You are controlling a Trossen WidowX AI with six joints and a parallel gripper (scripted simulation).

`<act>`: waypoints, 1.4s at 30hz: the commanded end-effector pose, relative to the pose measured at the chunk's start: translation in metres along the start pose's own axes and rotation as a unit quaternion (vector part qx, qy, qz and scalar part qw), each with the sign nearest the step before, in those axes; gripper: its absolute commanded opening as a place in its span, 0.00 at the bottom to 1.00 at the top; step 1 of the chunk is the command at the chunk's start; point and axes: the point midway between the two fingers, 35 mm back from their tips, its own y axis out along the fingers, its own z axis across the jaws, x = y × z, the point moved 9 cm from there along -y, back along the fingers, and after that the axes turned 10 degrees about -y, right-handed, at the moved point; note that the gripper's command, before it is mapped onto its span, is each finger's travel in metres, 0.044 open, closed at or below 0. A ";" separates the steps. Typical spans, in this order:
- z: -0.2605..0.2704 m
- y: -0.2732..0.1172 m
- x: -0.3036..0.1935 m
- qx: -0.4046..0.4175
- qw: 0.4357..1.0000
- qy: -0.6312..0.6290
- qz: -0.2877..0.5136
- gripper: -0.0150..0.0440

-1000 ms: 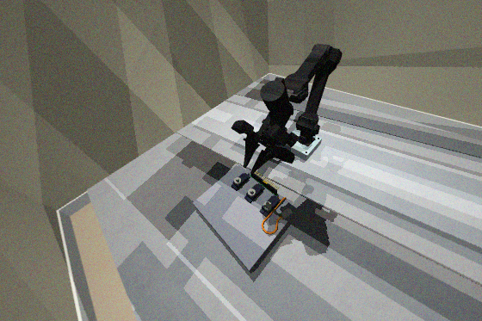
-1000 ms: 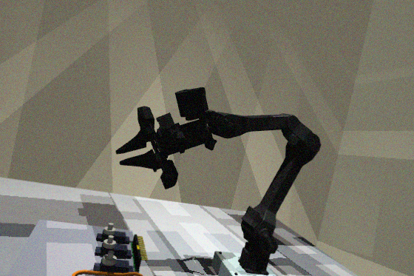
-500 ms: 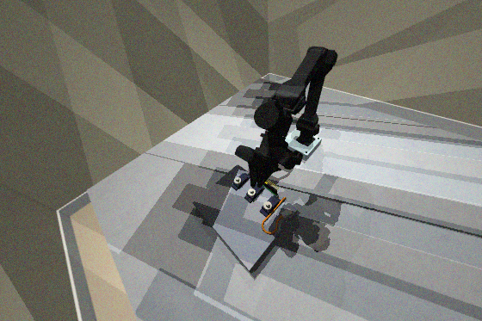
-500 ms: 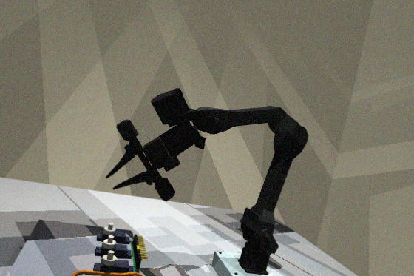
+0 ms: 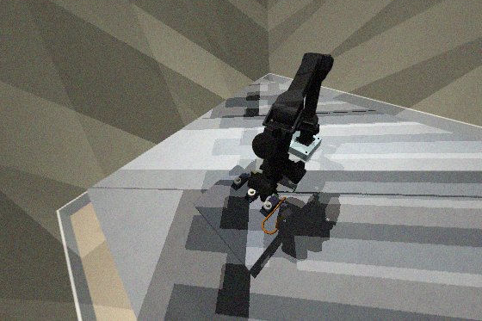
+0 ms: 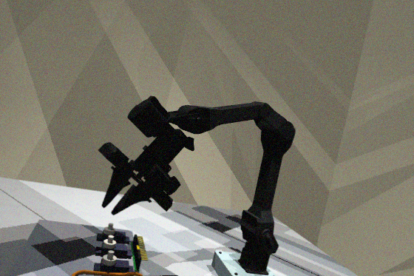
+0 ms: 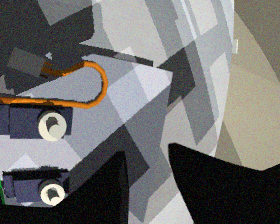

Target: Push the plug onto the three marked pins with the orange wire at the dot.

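My gripper (image 6: 109, 210) (image 7: 147, 155) is partly open with nothing between its fingertips. It hangs above the row of servos, pointing down at a slant. In the wrist view the plug (image 7: 26, 61), a dark grey block, lies at upper left, away from the fingers. Its orange lead (image 5: 269, 233) (image 7: 105, 85) bends in a loop beside the end servo (image 5: 268, 206) (image 7: 52, 126). The pins (image 6: 143, 248) stick out sideways from a dark strip on a green board in the exterior view. A yellow mark (image 6: 138, 247) shows on it; the dot cannot be made out. The arm hides the pins in the top view.
Two more servos (image 5: 251, 193) (image 5: 237, 181) stand in line with the end one on the grey holder plate (image 5: 232, 235) (image 7: 146, 77). The pale arm base (image 5: 306, 153) (image 6: 225, 261) is behind, on the pin side. Dark arm shadows fall beside the lead.
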 end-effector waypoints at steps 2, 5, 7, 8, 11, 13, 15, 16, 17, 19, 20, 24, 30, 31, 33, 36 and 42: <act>-0.002 0.011 0.007 0.035 0.997 -0.068 -0.019 0.45; -0.003 0.017 0.011 0.057 0.991 -0.113 -0.033 0.45; -0.003 0.022 0.014 0.071 0.986 -0.143 -0.042 0.45; -0.004 0.024 0.016 0.078 0.983 -0.157 -0.047 0.45; -0.004 0.030 0.020 0.098 0.973 -0.201 -0.063 0.45; -0.004 0.035 0.023 0.111 0.964 -0.230 -0.075 0.45; -0.005 0.039 0.026 0.123 0.954 -0.259 -0.087 0.45; -0.005 0.041 0.028 0.129 0.949 -0.273 -0.093 0.45; -0.005 0.043 0.030 0.135 0.943 -0.287 -0.100 0.45; -0.005 0.047 0.033 0.146 0.931 -0.314 -0.113 0.45; -0.005 0.049 0.034 0.151 0.925 -0.328 -0.120 0.45; -0.004 0.057 0.041 0.171 0.896 -0.381 -0.148 0.45; -0.003 0.068 0.051 0.194 0.849 -0.452 -0.191 0.45; -0.003 0.069 0.051 0.196 0.845 -0.458 -0.195 0.45; -0.003 0.070 0.052 0.197 0.841 -0.463 -0.198 0.45; -0.002 0.071 0.052 0.197 0.841 -0.463 -0.198 0.45; 0.009 0.090 0.056 0.197 0.841 -0.463 -0.198 0.45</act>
